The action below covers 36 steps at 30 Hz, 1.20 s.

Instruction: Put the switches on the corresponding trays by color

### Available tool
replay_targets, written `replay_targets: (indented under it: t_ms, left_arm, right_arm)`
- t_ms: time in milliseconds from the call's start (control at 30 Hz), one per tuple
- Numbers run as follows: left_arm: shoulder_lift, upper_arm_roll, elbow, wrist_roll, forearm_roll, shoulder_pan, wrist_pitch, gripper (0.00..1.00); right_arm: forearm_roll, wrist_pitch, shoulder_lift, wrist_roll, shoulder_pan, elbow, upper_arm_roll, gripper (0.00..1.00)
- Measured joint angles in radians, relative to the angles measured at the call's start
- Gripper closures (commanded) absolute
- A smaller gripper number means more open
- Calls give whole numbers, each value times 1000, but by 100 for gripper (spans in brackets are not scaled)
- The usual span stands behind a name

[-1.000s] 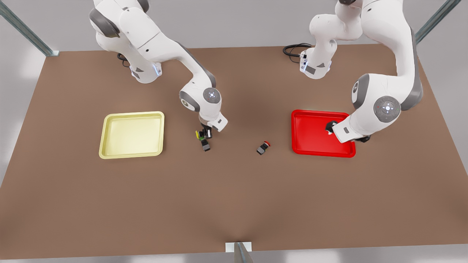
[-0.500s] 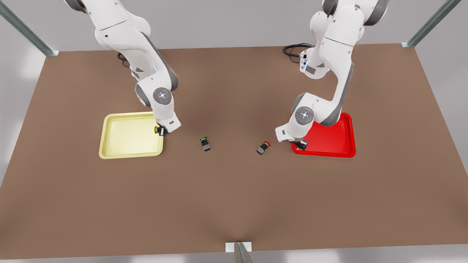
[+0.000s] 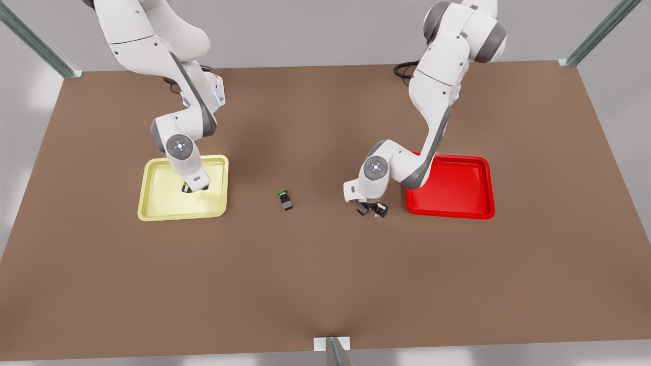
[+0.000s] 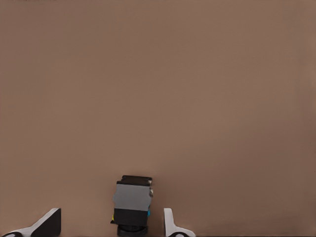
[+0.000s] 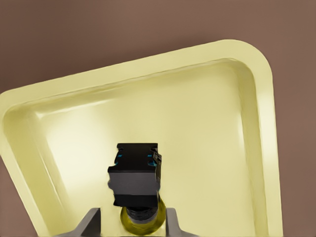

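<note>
Neither switch is yet set down in its tray. The yellow-capped switch (image 5: 136, 190) is pinched between the fingers of the right gripper (image 3: 194, 188) and is held over the floor of the pale yellow tray (image 3: 158, 203); whether it touches the tray floor cannot be told from these views, so release is judged to be the step left here. The red-capped switch (image 4: 132, 205) lies on the brown table (image 3: 325, 274), just beside the red tray (image 3: 457, 211) but outside it. The left gripper (image 3: 372, 208) is placed around it with fingers spread and not pressed on the body, so grasp, carry and placement remain. The green-capped switch (image 3: 285, 200) is left on the table between the trays.
</note>
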Motion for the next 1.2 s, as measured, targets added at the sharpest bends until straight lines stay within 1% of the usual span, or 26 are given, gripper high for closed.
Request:
replay_targets:
  t_ms: [100, 133, 233, 267, 300, 333, 367, 400, 433, 467, 500, 533, 567, 633, 667, 700, 767, 800, 900, 933, 967, 1033, 1133, 1200]
  left_arm:
    - [33, 0, 3, 8, 2, 0, 10, 0]
    - [47, 0, 3, 3, 0, 0, 12, 0]
    - [62, 0, 5, 1, -6, 0, 15, 0]
    - [69, 0, 11, 2, -7, 0, 16, 0]
    - [71, 0, 16, 2, -8, 0, 15, 1]
    - [70, 0, 17, 2, -8, 1, 14, 19]
    - [68, 0, 17, 2, -9, 0, 14, 33]
    - [68, 0, 17, 1, -10, 1, 14, 40]
    - [69, 0, 18, 0, -11, 2, 14, 42]
    - [69, 0, 18, 0, -11, 2, 14, 43]
    - [69, 0, 18, 1, -13, 2, 14, 44]
    - [70, 0, 21, 0, -16, 1, 14, 44]
    - [71, 0, 23, 0, -18, 1, 14, 44]
    - [73, 0, 23, 1, -22, 2, 14, 44]
    - [73, 0, 24, 0, -23, 2, 14, 44]
    - [73, 0, 24, 0, -23, 2, 14, 45]
    - [73, 0, 24, 0, -26, 1, 14, 50]
    - [73, 0, 24, 0, -26, 2, 14, 51]
    - [75, 0, 26, 1, -26, 2, 14, 51]
    - [76, 0, 26, 1, -24, 2, 14, 51]
    - [76, 0, 26, 0, -21, 1, 14, 51]
    - [77, 0, 30, 0, -14, 2, 14, 51]
    - [79, 0, 32, 0, -5, 2, 13, 51]
    - [74, 0, 39, 1, -1, 2, 3, 51]
  right_arm:
    - [0, -6, -7, -20, -16, 5, -2, 18]
    - [0, -17, -26, -35, -8, 14, -6, 17]
    - [11, -126, -20, 0, 2, 194, 0, 12]
    - [12, -140, 9, 67, 8, 297, 0, 0]
    - [13, -156, 17, 122, 12, 351, -1, 0]
    - [15, -158, 48, 170, 9, 416, -3, 0]
    - [16, -183, 53, 237, -3, 468, -7, 0]
    - [20, -243, 45, 365, -16, 508, -8, 0]
    - [79, -282, 35, 428, -15, 549, -10, 0]
    - [119, -324, 34, 465, 3, 597, -21, 0]
    - [123, -438, 35, 607, 7, 697, -24, 0]
    - [122, -518, 27, 727, 4, 749, -23, 0]
    - [123, -529, 3, 751, 7, 760, -31, 0]
    - [220, -538, -20, 752, 40, 800, -106, 0]
    - [278, -650, -1, 752, 46, 894, -152, 0]
    - [283, -694, 12, 755, -1, 938, -159, 0]
    - [306, -679, 13, 758, -101, 939, -163, 0]
    - [332, -670, 31, 756, -122, 943, -160, 0]
    - [313, -650, 29, 753, -85, 943, -158, 0]
    - [315, -654, 30, 755, -94, 942, -157, 0]
    - [316, -655, 29, 754, -140, 942, -133, 0]
    - [314, -654, 30, 751, -179, 935, -131, 0]
    - [328, -657, 48, 758, -138, 946, -137, 0]
    - [318, -651, 55, 764, -154, 946, -136, 0]
